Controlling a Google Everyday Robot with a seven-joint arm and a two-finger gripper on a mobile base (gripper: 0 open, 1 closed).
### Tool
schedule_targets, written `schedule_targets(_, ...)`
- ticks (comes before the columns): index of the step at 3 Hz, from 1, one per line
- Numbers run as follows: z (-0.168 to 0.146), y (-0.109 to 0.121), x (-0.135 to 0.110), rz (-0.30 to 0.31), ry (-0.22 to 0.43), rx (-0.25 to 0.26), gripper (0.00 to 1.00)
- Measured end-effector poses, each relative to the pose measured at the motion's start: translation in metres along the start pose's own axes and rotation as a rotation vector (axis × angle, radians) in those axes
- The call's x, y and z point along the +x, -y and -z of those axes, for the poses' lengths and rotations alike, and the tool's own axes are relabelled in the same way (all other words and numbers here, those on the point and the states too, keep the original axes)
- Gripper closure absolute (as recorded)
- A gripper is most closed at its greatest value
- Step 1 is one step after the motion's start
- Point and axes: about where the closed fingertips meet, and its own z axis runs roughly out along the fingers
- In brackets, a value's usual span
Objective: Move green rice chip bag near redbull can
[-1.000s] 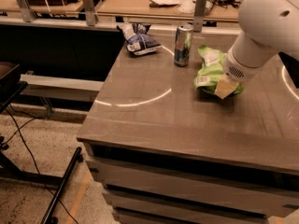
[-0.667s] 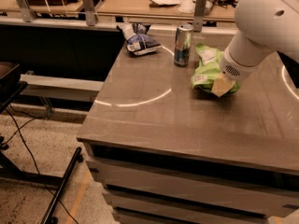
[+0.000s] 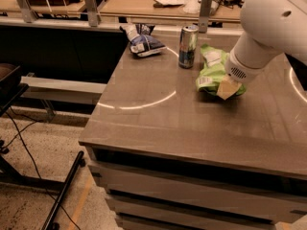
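The green rice chip bag lies on the grey table at its back right, just right of the redbull can, with a small gap between them. The can stands upright. My gripper comes down from the white arm at the upper right and is opening at the bag's right front part. One tan fingertip shows in front of the bag; the other is hidden behind it.
A small dark blue and white bag lies at the table's back left. Behind the table stands a wooden bench with metal posts and papers. A black stand and cables are on the floor at left.
My gripper has barely moved and is now opening; the green bag is still beside the can. The can and the blue bag have not moved.
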Motion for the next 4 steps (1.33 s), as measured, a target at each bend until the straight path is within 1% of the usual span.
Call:
schedule_targets(2,0.001,-0.001,0.000,0.001,-0.001,0.001,0.16)
schedule_targets(3,0.004,0.001,0.001,0.001,0.002,0.002,0.00)
schedule_targets(4,0.011,0.009,0.003,-0.012,0.013,0.003,0.00)
